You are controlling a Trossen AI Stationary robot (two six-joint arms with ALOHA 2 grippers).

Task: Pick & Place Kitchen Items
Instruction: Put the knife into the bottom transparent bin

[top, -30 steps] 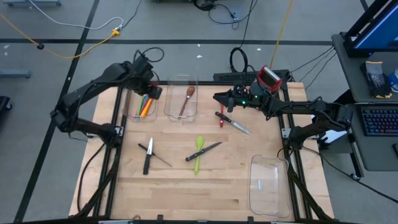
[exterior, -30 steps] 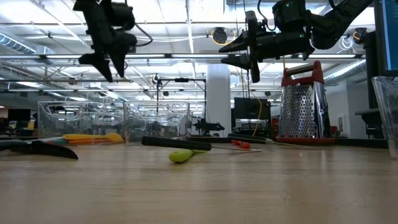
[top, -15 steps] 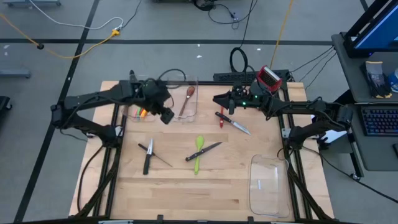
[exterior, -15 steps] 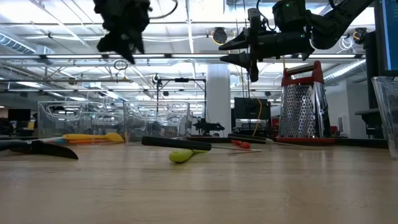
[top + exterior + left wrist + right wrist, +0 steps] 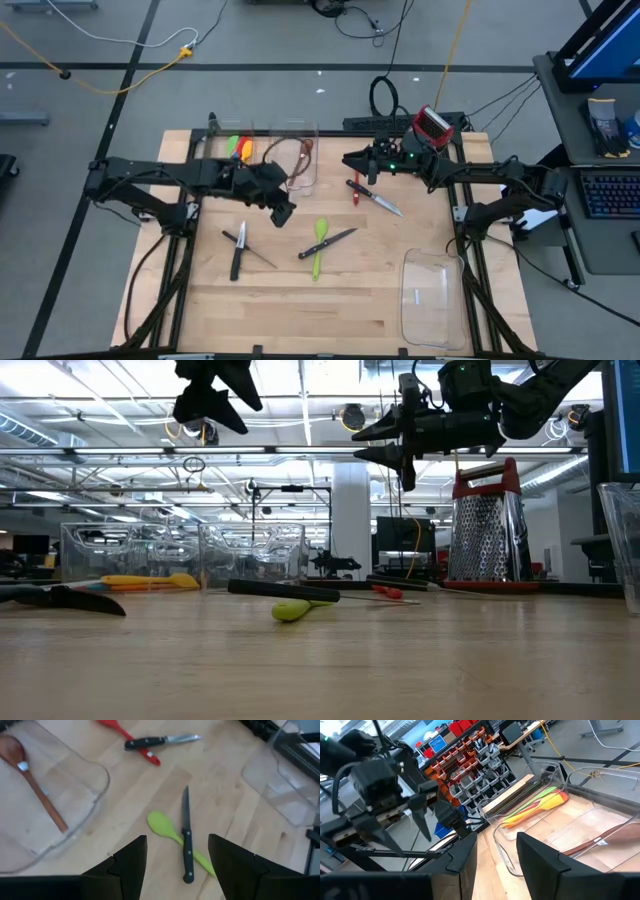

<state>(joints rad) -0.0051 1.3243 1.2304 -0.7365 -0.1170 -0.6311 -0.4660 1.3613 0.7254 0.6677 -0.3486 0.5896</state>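
1. Hovering my left claw (image 5: 283,213), spread and empty, just left of the green spoon (image 5: 319,243)
2. A knife (image 5: 329,243) lies across that spoon
3. My right claw (image 5: 352,160), spread, waits beyond the spoon

A bright green plastic spoon (image 5: 319,245) lies on the pale wooden table (image 5: 330,300), by a black-handled steel knife (image 5: 330,242) and a red plastic spoon (image 5: 355,191).
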